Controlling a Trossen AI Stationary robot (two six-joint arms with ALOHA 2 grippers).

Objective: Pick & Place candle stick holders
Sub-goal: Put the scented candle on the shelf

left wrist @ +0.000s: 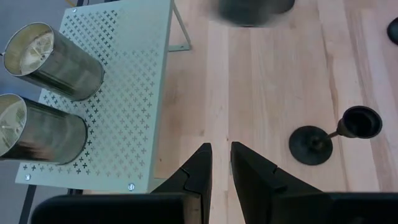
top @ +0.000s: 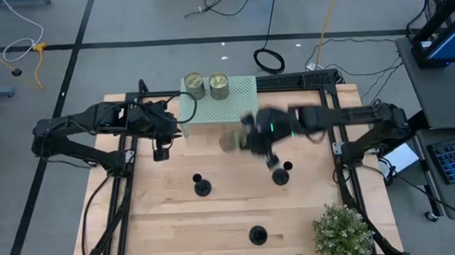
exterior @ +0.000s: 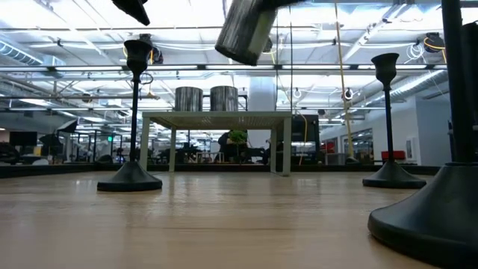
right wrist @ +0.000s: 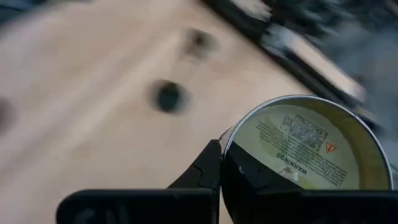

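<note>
**A:** What's the surface like, and the room around it?

**B:** A pale wooden desk (top: 224, 213) with visible plank grain, edged by dark frame rails, on a grey tiled floor with cables trailing across it. A potted plant (top: 344, 232) sits at one near corner. From desk height, the room behind is a large hall with bright ceiling lights.

**A:** Anything standing on the desk?

**B:** A light green perforated metal stand (top: 220, 98) on thin legs at the far edge, with two cylindrical greenish-gold tins (top: 206, 85) side by side on top.

**A:** And the candle stick holders?

**B:** Three, all matte black, each a round disc base with a thin stem and small cup. One (top: 202, 186) stands upright left of centre, one (top: 281, 175) right of centre, and the third (top: 257, 235) near the front edge, all well apart.

**A:** The arms?

**B:** The right end effector (top: 247, 138) hangs above the desk just in front of the stand, its fingers clamped on a third tin (right wrist: 311, 149), gripping the rim; a printed warning label shows on the tin's round end. The left end effector (left wrist: 221, 163) hovers by the stand's left end, fingers parted by only a narrow gap, holding nothing.
</note>
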